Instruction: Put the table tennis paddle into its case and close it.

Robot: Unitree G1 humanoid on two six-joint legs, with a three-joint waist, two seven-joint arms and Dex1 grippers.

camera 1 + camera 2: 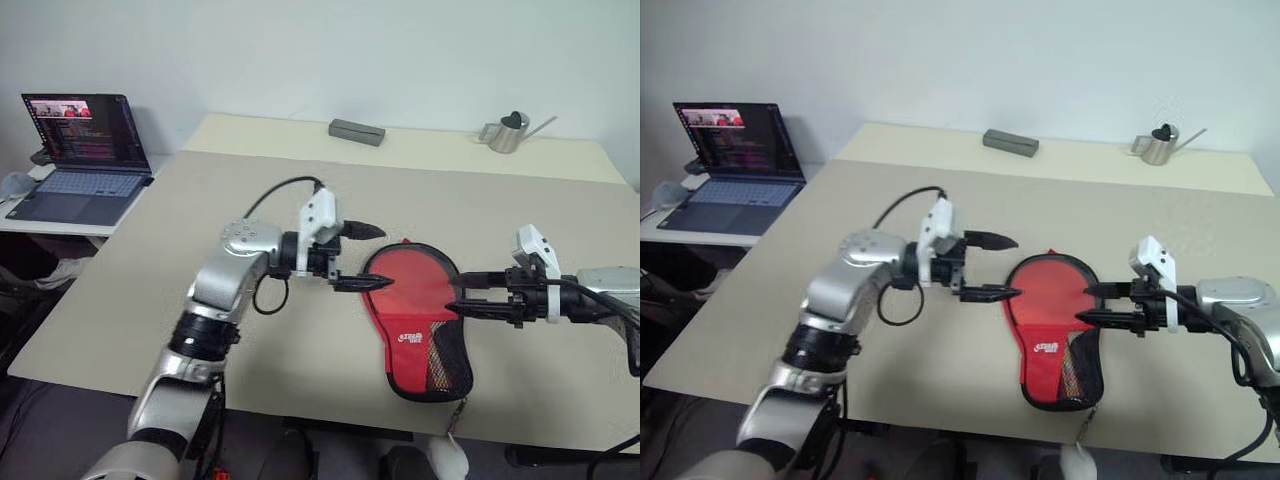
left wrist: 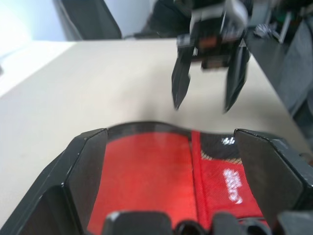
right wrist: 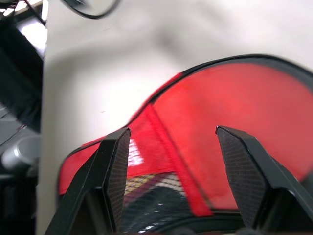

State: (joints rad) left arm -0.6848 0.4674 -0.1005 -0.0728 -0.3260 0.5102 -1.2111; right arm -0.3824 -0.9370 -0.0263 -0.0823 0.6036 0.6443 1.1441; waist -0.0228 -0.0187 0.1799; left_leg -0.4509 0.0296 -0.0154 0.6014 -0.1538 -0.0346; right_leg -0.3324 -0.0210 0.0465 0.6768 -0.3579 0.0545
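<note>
The case [image 1: 418, 318] lies red side up on the table [image 1: 200, 260]. The paddle cannot be made out. The left gripper [image 1: 362, 256] and right gripper [image 1: 470, 298] flank the case, jaws released, empty. Risk: an uneven pinch drags the soft case sideways.

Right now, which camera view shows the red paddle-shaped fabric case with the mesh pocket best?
The left eye view: the whole red paddle-shaped fabric case lies flat on the beige table, with logo and mesh pocket visible. The right eye view shows the same. Both wrist views show only part of it, close and blurred.
</note>
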